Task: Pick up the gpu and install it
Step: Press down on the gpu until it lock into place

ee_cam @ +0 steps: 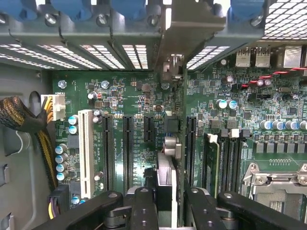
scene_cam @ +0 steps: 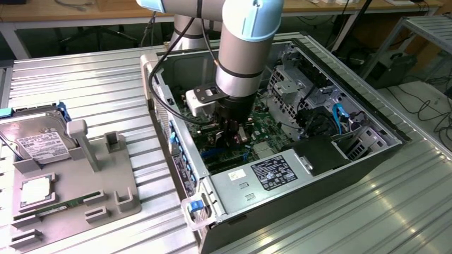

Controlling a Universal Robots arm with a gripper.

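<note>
Exterior view
Arm: reached down into the open PC case (scene_cam: 367, 114), wrist deep inside, above the motherboard (scene_cam: 265, 129).
Gripper (scene_cam: 233, 138): low in the case, just above the board, near the power supply (scene_cam: 265, 177) with the white label.
gpu (scene_cam: 238, 136): looked like a dark slim piece between the fingers, edge-on; hard to make out here.
Case: lay on its side on the ribbed metal table (scene_cam: 92, 79), open side up.
Fixture tray (scene_cam: 78, 180): grey, beside the case toward the exterior view's left, well apart from the gripper.
Hard drive (scene_cam: 39, 140): silver with white label, stood at the tray's far end.
RAM stick (scene_cam: 67, 205): narrow green strip lying in the tray, nearer the camera than the drive.

Wrist view
Gripper (ee_cam: 165, 201): black fingers (ee_cam: 141, 208) sat either side of the card, clamped on it.
gpu (ee_cam: 168, 158): seen edge-on, held upright over the motherboard (ee_cam: 134, 100), running toward the case's rear slot openings.
Bracket (ee_cam: 184, 33): the card's metal end was up against the rear slot covers (ee_cam: 103, 52) of the case.
Position: card sat in line with the black expansion slots (ee_cam: 128, 148), between those and one more black slot (ee_cam: 191, 148); cannot tell if it was seated.
White slot (ee_cam: 86, 153): farther from the card than the black slots.
Cables (ee_cam: 29, 122): braided bundle and yellow wires at the board's edge, well apart from the card.
CPU socket (ee_cam: 276, 184): on the card's other side, beyond the memory slots (ee_cam: 229, 155).
</note>
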